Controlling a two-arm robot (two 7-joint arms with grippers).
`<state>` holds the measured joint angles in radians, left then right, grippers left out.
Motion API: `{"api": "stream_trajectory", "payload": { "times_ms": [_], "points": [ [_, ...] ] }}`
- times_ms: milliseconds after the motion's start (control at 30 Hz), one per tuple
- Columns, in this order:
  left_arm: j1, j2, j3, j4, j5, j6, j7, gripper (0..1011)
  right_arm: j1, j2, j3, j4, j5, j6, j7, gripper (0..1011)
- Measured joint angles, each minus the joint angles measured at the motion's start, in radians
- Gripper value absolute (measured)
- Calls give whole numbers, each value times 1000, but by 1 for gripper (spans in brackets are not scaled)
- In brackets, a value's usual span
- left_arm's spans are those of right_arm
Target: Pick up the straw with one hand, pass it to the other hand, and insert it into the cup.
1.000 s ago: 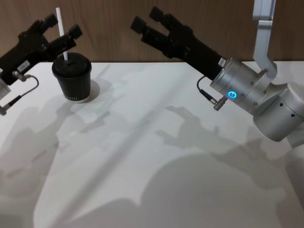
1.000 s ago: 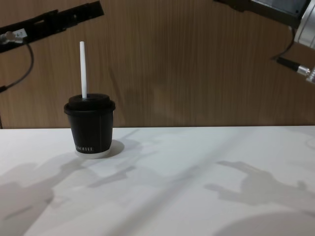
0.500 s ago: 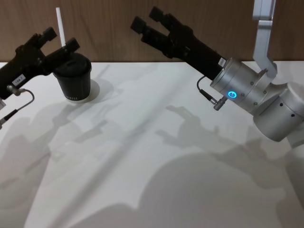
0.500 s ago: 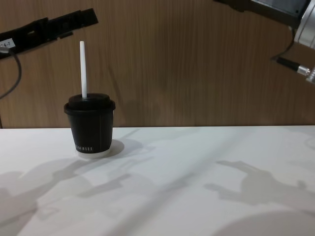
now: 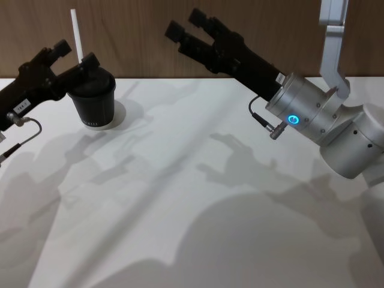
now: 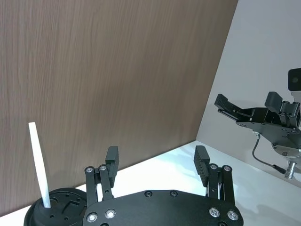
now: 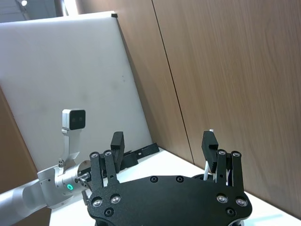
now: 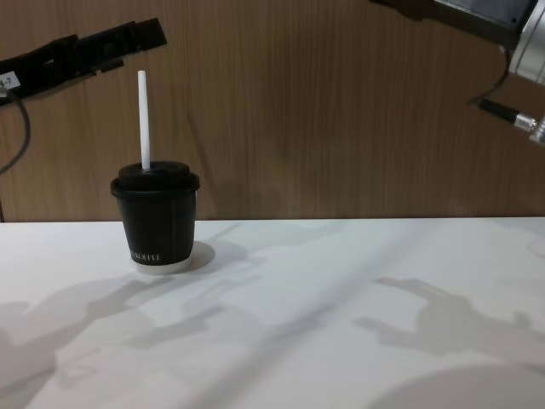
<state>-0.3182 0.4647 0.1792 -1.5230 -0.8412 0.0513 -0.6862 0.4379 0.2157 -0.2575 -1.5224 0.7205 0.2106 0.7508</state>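
Observation:
The black cup (image 5: 93,101) stands upright at the table's far left, with the white straw (image 5: 76,35) upright in its domed lid. My left gripper (image 5: 75,54) hovers open just by the straw's upper part, not touching it. In the left wrist view the straw (image 6: 38,165) and the cup lid (image 6: 54,214) lie outside the open left gripper (image 6: 156,160). In the chest view the straw (image 8: 144,119) rises from the cup (image 8: 156,223) below the left gripper (image 8: 150,33). My right gripper (image 5: 189,25) is open and empty, raised at the back middle.
The white table (image 5: 198,198) carries only the cup and arm shadows. A wooden wall (image 8: 341,111) closes the back. The right arm's silver joint (image 5: 300,114) hangs over the table's right side. A small camera on a stand (image 7: 73,120) appears in the right wrist view.
The left gripper has drawn back a little to the left and lower, away from the straw. The straw stays upright in the cup. The right arm has not moved.

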Motion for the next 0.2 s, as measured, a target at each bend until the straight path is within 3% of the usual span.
{"api": "stream_trajectory", "payload": {
  "times_ms": [200],
  "points": [
    [4,1,-1,-2,-2,1,0,1003,0,0,0,0,0,0,0,1001]
  ]
}}
